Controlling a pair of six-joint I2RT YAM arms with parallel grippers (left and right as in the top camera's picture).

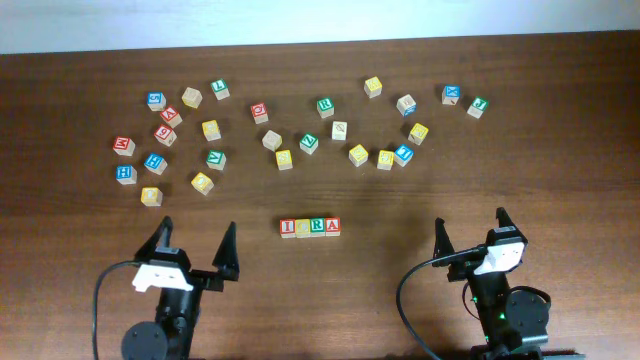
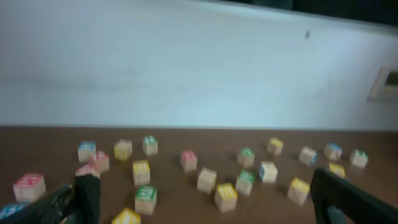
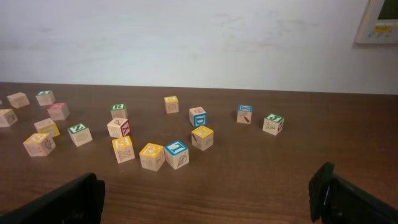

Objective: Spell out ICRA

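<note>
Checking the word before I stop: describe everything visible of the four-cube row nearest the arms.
The row is four equal small pale wooden cubes lying flat on the brown table, side by side in a straight line, apparently touching. Top faces read red I, yellow C, green R, red A, left to right. It stands apart from the scattered cubes; nothing else touches it. Only the overhead view shows it.
</note>
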